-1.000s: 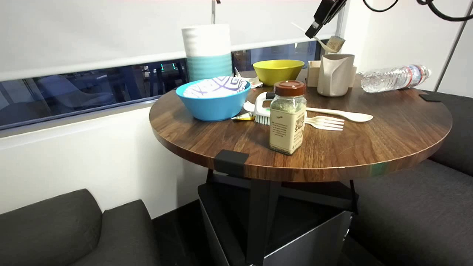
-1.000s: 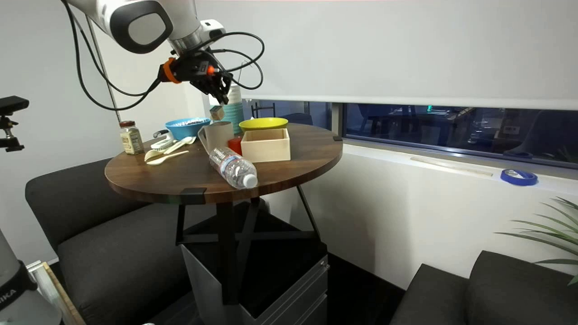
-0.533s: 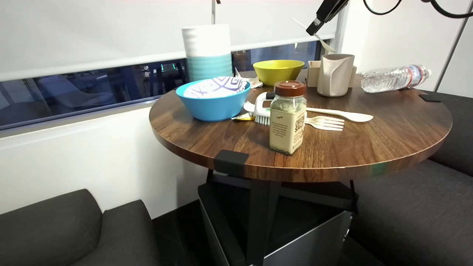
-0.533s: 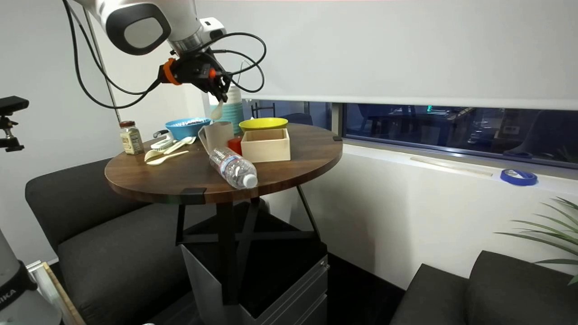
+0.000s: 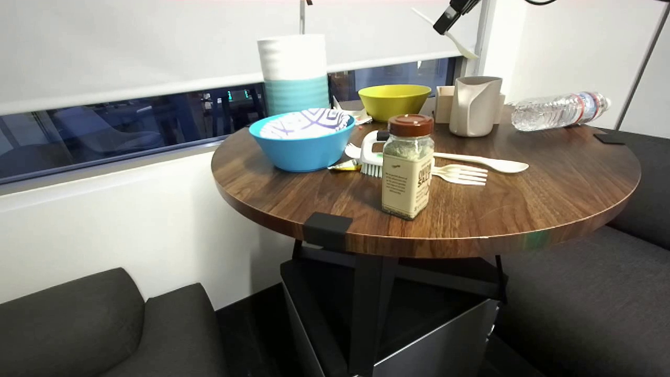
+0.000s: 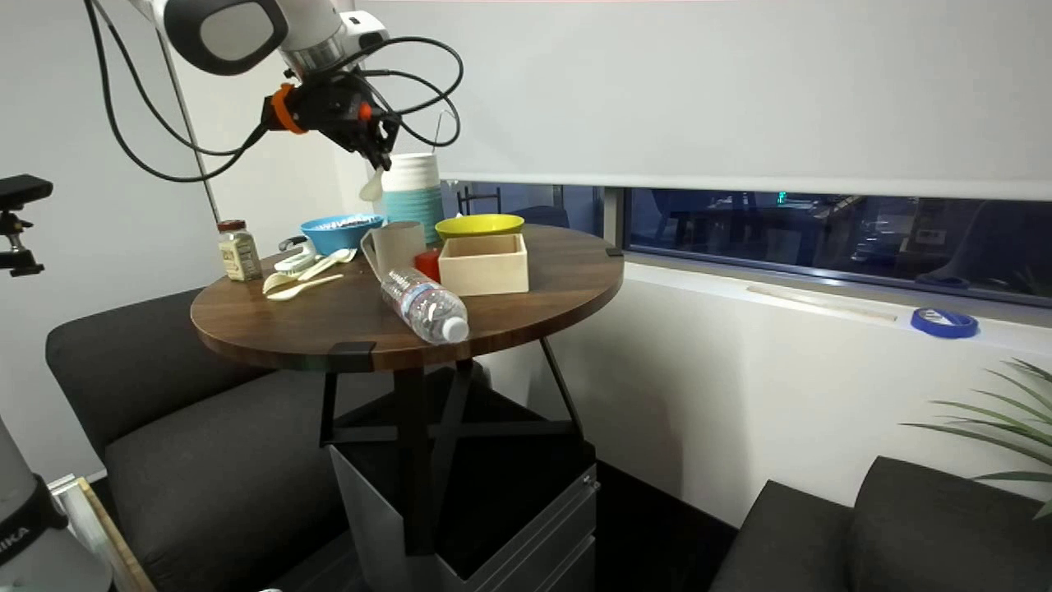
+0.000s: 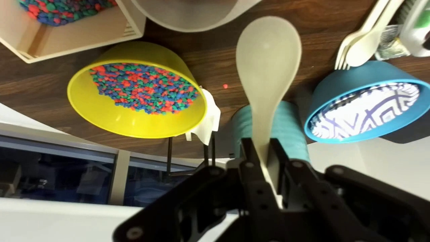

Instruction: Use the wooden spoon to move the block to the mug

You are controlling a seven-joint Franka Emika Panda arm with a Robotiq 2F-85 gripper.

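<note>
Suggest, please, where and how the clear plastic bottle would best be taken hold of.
Probably across the clear plastic bottle around its label, from above: it lies on its side, so the jaws could straddle the round body. Its base end lies near the mug, so keep off that end. The gripper holds the wooden spoon, which would likely need setting down first.

1. Wooden spoon [image 7: 264,94], upper centre of the wrist view: smooth, faint sheen.
2. Mug [image 5: 473,109], upper right in an exterior view: matt ceramic.
3. Water bottle [image 5: 557,111]: glossy, ridged clear plastic.
4. Tabletop [image 5: 549,196]: grained wood.
</note>
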